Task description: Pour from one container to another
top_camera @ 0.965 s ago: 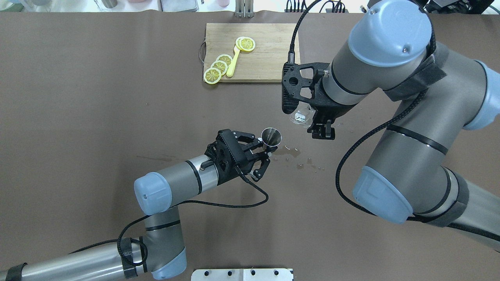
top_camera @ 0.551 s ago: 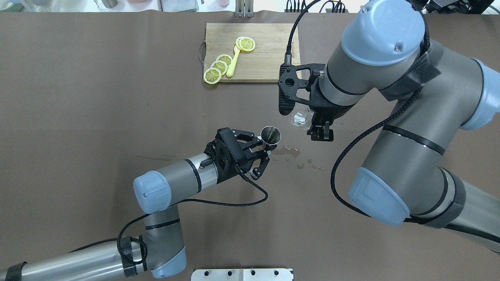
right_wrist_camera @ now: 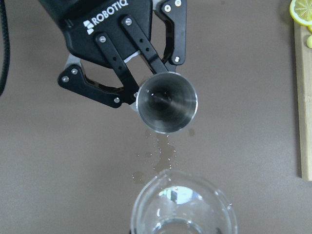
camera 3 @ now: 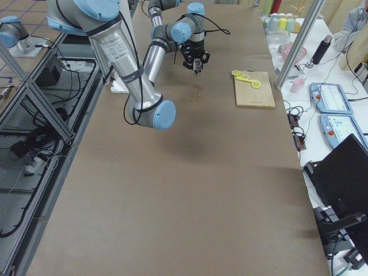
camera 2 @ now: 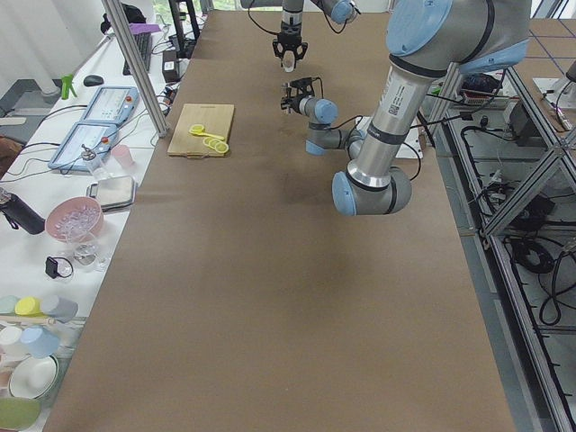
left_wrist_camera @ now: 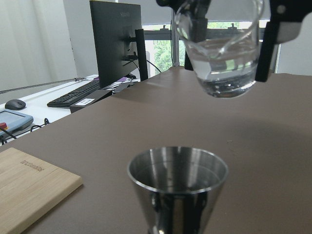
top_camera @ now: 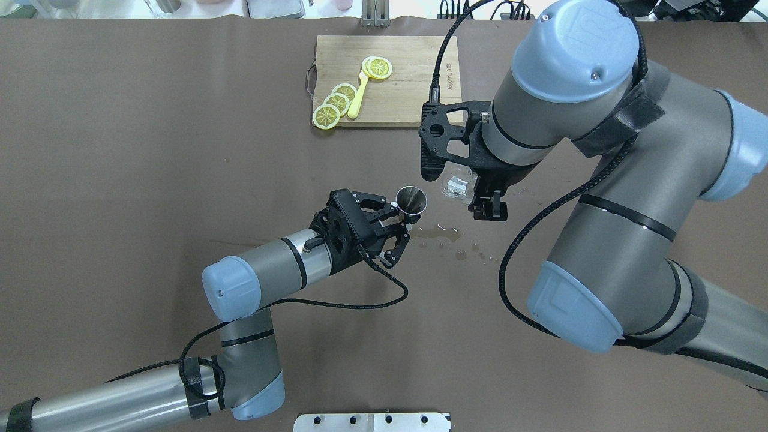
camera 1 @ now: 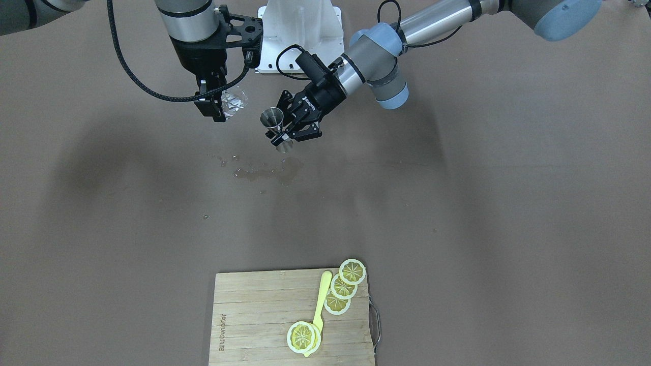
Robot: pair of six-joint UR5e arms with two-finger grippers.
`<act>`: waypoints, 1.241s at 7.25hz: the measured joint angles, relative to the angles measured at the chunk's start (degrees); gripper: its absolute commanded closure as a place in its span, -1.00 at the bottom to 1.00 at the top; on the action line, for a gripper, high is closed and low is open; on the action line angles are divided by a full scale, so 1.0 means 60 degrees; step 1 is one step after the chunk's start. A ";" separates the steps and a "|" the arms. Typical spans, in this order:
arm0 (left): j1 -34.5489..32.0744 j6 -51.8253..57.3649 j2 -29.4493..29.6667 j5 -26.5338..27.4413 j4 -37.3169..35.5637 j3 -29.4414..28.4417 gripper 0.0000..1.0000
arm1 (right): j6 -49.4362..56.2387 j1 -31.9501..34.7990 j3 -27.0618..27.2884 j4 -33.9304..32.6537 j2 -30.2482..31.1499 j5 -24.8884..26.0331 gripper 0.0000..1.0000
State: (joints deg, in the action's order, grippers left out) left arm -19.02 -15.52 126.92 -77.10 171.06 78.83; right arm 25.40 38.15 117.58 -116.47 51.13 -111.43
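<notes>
My right gripper [top_camera: 480, 201] is shut on the small clear glass cup [top_camera: 454, 187], held in the air with clear liquid in its bottom [left_wrist_camera: 222, 58]. My left gripper [top_camera: 405, 221] is shut on the waist of the steel jigger [top_camera: 411, 200], upright with its cone mouth open upward. The cup hangs just to the right of the jigger and higher than its rim. In the right wrist view the jigger [right_wrist_camera: 167, 102] shows beyond the cup's rim [right_wrist_camera: 183, 209]. From the front, the cup [camera 1: 234, 104] and the jigger [camera 1: 272, 119] are a short gap apart.
Small wet puddles and drops [top_camera: 444, 234] lie on the brown table below and right of the jigger. A wooden cutting board [top_camera: 414, 90] with lemon slices [top_camera: 336, 105] and a yellow utensil [top_camera: 358, 99] sits at the far side. A metal plate [top_camera: 372, 422] lies at the near edge.
My right arm has carried the glass cup very slightly leftward, keeping about the same gap to the jigger. My left gripper has shifted the jigger slightly left and farther from the robot.
</notes>
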 measured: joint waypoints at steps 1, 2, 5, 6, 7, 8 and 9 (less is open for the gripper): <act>0.0001 0.0022 0.0002 0.0039 -0.0014 0.0000 1.00 | 0.0000 -0.0013 0.0000 -0.0177 -0.0054 0.0048 1.00; 0.0008 0.0035 0.0013 0.0053 -0.0028 -0.0004 1.00 | 0.0000 -0.0039 -0.0002 -0.0350 -0.0108 0.0106 1.00; 0.0041 0.0062 0.0070 0.0074 -0.0059 -0.0018 1.00 | 0.0000 -0.0161 -0.0215 -0.0697 -0.0421 0.0263 1.00; 0.0051 0.0084 0.0087 0.0076 -0.0065 -0.0023 1.00 | 0.0000 -0.0169 -0.0300 -0.0763 -0.0527 0.0285 1.00; 0.0058 0.0100 0.0104 0.0076 -0.0071 -0.0026 1.00 | 0.0000 -0.0178 -0.0345 -0.0919 -0.0650 0.0328 1.00; 0.0061 0.0107 0.0119 0.0076 -0.0074 -0.0032 1.00 | 0.0000 -0.0185 -0.0402 -0.1196 -0.0826 0.0392 1.00; 0.0068 0.0109 0.0138 0.0076 -0.0076 -0.0037 1.00 | 0.0000 -0.0202 -0.0478 -0.1407 -0.0973 0.0475 1.00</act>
State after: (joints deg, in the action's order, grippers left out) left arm -18.61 -14.86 127.74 -76.64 170.60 78.61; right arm 25.40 36.94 114.72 -124.92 45.29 -108.58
